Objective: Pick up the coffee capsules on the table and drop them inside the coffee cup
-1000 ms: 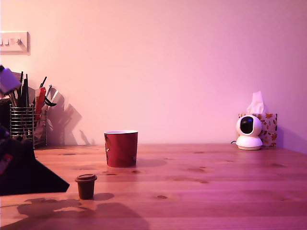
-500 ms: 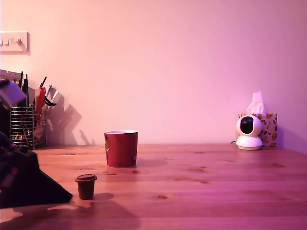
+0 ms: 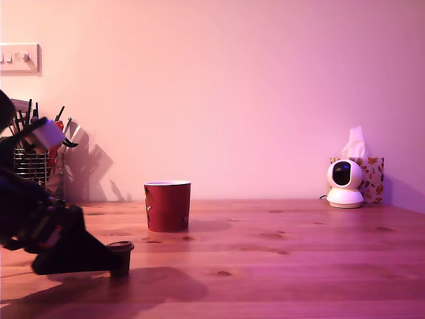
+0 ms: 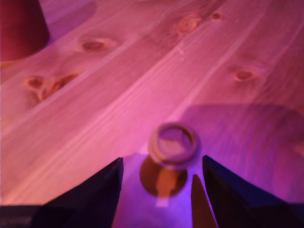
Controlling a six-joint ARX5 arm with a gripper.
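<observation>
— Where's your gripper (image 4: 159,190) now?

— Low at the exterior view's lower left, jaws spread wide, the small brown rimmed coffee capsule (image 4: 172,151) upright between them, neither touching it.

— And the cup?

— The red tapered coffee cup (image 3: 168,206) stands behind, left of centre, well apart. The reddish-brown plank table (image 3: 299,252) lies bare across the right.

I'm working in what looks like a home desk corner: a wooden bench (image 3: 299,246) against a plain wall, tissue box (image 3: 369,174) and small camera (image 3: 344,183) at three o'clock, pen holder (image 3: 33,174) and wall switch (image 3: 18,58) at nine.
</observation>
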